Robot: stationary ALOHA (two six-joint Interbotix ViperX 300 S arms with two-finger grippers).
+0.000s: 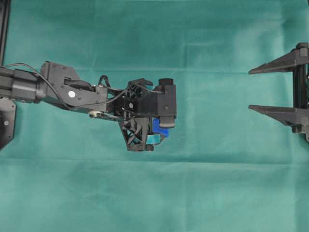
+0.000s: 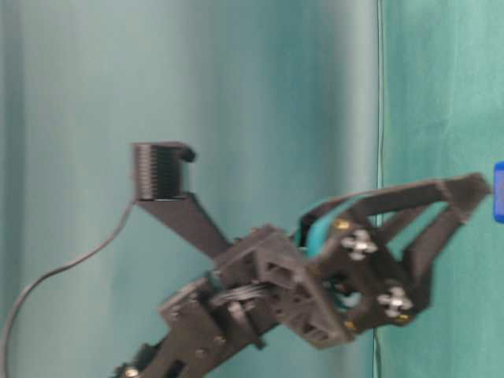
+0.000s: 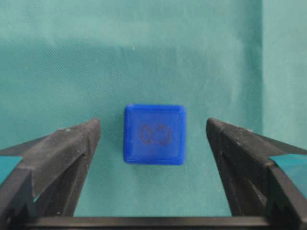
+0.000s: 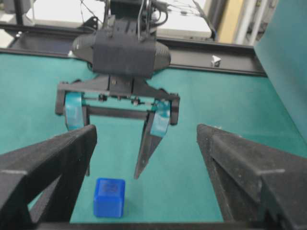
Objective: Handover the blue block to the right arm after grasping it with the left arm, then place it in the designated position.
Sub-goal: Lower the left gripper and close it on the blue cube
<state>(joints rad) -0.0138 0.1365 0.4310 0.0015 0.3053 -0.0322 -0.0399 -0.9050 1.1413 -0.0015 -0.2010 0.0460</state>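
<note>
Blue blocks: one small bright blue plastic cube with rounded edges, at 6 o'clock in the right wrist view.
Marks on the cube: one faint dark mark, on its top face.
Robot arms: two; the black left arm at 9 o'clock in the overhead view, the black right arm at 3 o'clock.
Grippers: two; the teal-banded left gripper and the all-black right gripper.
Fingers: four, two on each gripper.
Green cloths: one green fabric cloth on the table.
</note>
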